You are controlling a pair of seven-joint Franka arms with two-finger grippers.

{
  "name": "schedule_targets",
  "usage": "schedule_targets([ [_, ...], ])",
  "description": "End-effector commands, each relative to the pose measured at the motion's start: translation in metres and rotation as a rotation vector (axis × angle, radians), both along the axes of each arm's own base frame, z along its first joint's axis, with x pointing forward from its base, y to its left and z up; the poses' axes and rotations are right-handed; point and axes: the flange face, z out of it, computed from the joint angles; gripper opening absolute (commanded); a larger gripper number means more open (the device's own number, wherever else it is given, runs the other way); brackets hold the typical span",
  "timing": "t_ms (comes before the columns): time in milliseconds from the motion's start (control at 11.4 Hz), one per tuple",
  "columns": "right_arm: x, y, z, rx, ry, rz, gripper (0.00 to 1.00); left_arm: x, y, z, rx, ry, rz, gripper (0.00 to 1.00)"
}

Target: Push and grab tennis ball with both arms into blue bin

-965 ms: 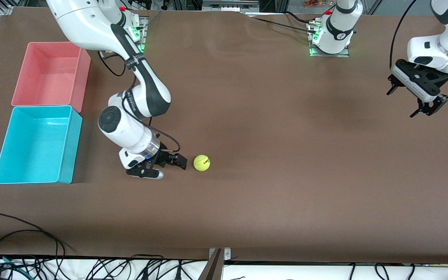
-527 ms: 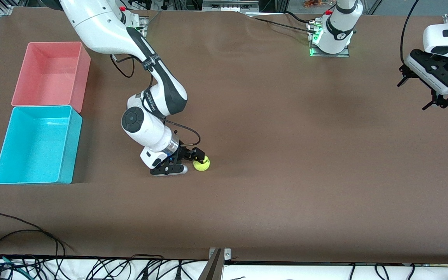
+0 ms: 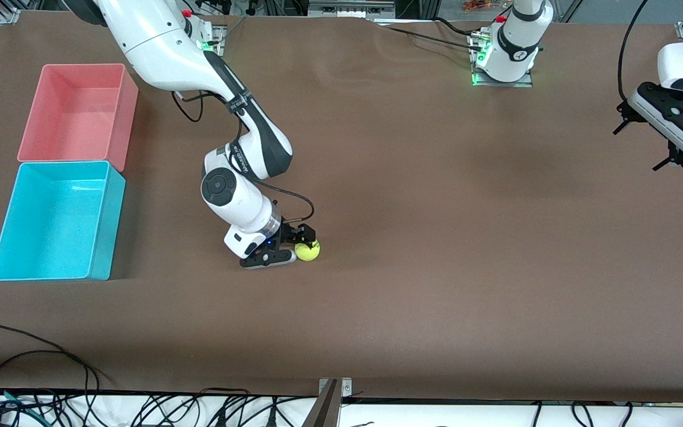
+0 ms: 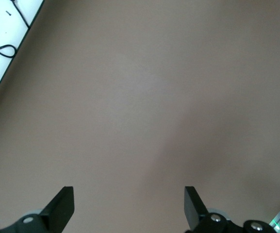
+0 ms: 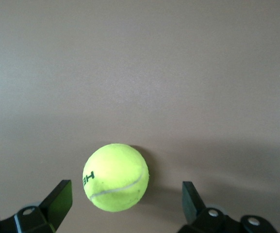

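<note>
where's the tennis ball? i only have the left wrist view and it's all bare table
Observer: The tennis ball sits on the table between the open fingers of the right hand, not clamped.
Operator: and the bin
Observer: The blue bin stands at the right arm's end of the table, beside the pink bin and nearer the front camera.
Operator: my left hand?
Observer: The left hand hangs open over the left arm's end, holding nothing.

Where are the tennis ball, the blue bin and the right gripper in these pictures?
tennis ball [image 5: 115, 177]: right wrist view, middle of its fuzzy face.
blue bin [image 3: 99, 261]: front view, on its outer wall.
right gripper [image 5: 125, 201]: right wrist view, open, midway between its fingertips.
</note>
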Motion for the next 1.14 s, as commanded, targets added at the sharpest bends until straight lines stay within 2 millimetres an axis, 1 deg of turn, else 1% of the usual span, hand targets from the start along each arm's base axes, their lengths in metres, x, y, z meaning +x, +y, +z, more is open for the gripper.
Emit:
schedule_targets([
  [0, 0.002, 0.009, 0.000, 0.005, -0.011, 0.007, 1.00, 0.001, 0.003, 0.020, -0.001, 0.011, 0.118, 1.00],
  [88, -0.002, 0.015, -0.004, 0.003, -0.007, 0.015, 1.00, -0.002, 0.003, 0.026, -0.006, 0.021, 0.176, 1.00],
  [176, -0.002, 0.017, -0.007, 0.004, -0.009, 0.013, 1.00, -0.005, 0.002, 0.032, -0.012, 0.043, 0.275, 1.00],
  [263, -0.005, 0.024, -0.012, 0.004, -0.005, 0.012, 1.00, -0.008, 0.000, 0.036, -0.016, 0.054, 0.392, 1.00],
  [351, -0.004, 0.025, -0.013, 0.006, -0.004, 0.007, 1.00, -0.010, -0.004, 0.039, -0.016, 0.068, 0.484, 1.00],
  [439, -0.003, 0.026, -0.018, 0.006, -0.003, 0.007, 1.00, -0.012, -0.008, 0.045, -0.015, 0.073, 0.530, 1.00],
  [527, -0.005, 0.031, -0.024, 0.004, 0.004, 0.012, 1.00, -0.014, -0.013, 0.052, -0.015, 0.073, 0.541, 1.00],
  [702, -0.005, 0.032, -0.033, 0.006, -0.003, 0.009, 1.00, -0.016, -0.025, 0.061, -0.006, 0.095, 0.573, 1.00],
  [790, -0.004, 0.032, -0.034, 0.009, -0.012, 0.008, 1.00, -0.015, -0.030, 0.064, -0.003, 0.104, 0.615, 1.00],
  [878, -0.005, 0.031, -0.042, 0.004, -0.005, 0.008, 1.00, -0.014, -0.038, 0.066, 0.004, 0.112, 0.651, 1.00],
  [1053, -0.002, 0.029, -0.045, 0.002, -0.008, 0.006, 1.00, -0.009, -0.050, 0.069, 0.015, 0.133, 0.704, 1.00],
])
